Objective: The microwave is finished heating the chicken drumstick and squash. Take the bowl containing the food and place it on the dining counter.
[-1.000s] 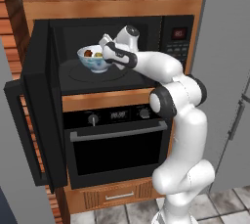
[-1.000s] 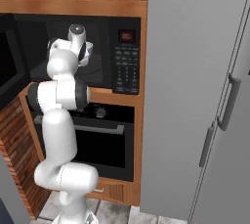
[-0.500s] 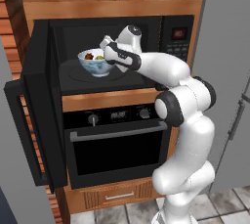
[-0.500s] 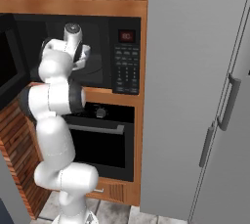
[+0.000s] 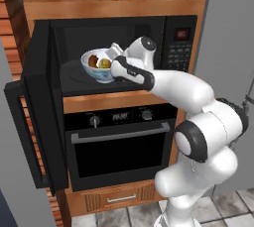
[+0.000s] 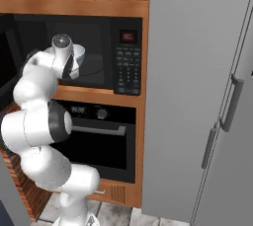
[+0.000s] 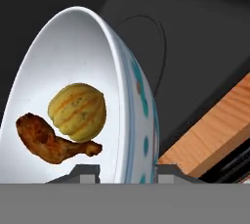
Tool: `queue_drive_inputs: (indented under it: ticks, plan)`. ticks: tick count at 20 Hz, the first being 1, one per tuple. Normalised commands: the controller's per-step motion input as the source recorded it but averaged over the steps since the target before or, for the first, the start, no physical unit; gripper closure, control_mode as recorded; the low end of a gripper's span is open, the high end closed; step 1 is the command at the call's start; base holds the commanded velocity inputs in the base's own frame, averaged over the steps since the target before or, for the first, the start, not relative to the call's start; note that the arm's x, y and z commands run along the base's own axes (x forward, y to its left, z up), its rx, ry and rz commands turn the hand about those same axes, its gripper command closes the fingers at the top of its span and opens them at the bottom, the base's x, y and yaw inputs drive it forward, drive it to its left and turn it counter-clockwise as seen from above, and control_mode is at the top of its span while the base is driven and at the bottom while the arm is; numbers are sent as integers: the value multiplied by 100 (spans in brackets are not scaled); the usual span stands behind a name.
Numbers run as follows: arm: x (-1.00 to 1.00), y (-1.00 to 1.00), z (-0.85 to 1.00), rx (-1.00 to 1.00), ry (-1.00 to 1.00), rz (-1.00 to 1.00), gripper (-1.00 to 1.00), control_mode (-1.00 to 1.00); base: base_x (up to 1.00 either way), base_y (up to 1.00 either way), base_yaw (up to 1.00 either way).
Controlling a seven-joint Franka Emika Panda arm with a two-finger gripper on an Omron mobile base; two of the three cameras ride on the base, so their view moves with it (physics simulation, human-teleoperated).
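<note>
since a second ago the gripper (image 7: 122,171), pinching the bowl (image 5: 97,65) rim, has drawn it toward the microwave (image 5: 119,52) mouth, so extraction is under way.

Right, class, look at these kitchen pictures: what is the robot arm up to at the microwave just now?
The white arm reaches into the open microwave and its gripper is clamped on the rim of the bowl, one finger inside and one outside. The bowl sits raised above the microwave floor, near the front of the cavity. The chicken drumstick and the squash lie inside it, touching. The microwave door hangs wide open to the left. The bowl has not yet left the microwave.
</note>
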Motion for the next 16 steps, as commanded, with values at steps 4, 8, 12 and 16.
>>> queue_drive_inputs:
  ticks: [4, 8, 12, 16]
  plan:
    - [-100, -1, 67, 10, -23, -4, 100, -100, 0, 0, 0]
    - [-100, -5, 77, 15, -3, -8, 100, -100, 0, 0, 0]
    - [-100, -23, 68, 16, 21, -9, 100, -100, 0, 0, 0]
    - [-100, -22, 15, 3, 35, -4, 100, -100, 0, 0, 0]
